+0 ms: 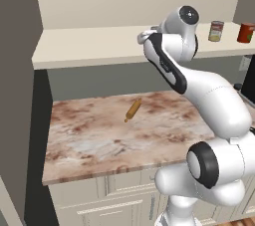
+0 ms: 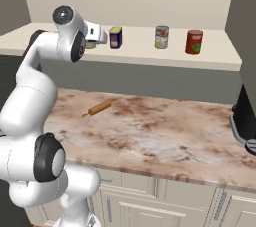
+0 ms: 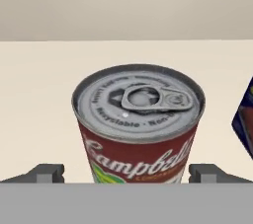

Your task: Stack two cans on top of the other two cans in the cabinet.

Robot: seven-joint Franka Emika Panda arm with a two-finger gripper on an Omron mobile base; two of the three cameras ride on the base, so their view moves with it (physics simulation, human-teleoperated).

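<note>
A red-and-white can (image 3: 138,124) with a silver pull-tab lid stands upright on the cabinet's cream shelf (image 3: 34,94). My gripper (image 3: 127,173) is open, with one fingertip on each side of this can's lower body and not pressing it. Just to its right is a short dark blue can (image 3: 244,124) (image 2: 115,37). Further right along the shelf (image 2: 150,57) stand a can with a red, white and yellow label (image 2: 161,37) (image 1: 215,31) and a red can (image 2: 194,42) (image 1: 246,33). In the right base view my hand covers most of the can it straddles.
A wooden rolling pin (image 1: 133,109) (image 2: 99,107) lies on the marbled counter below the shelf. A dark appliance (image 2: 245,116) stands at the counter's right end. White drawer fronts (image 2: 165,206) run under the counter. A grey wall (image 1: 15,95) closes the left side.
</note>
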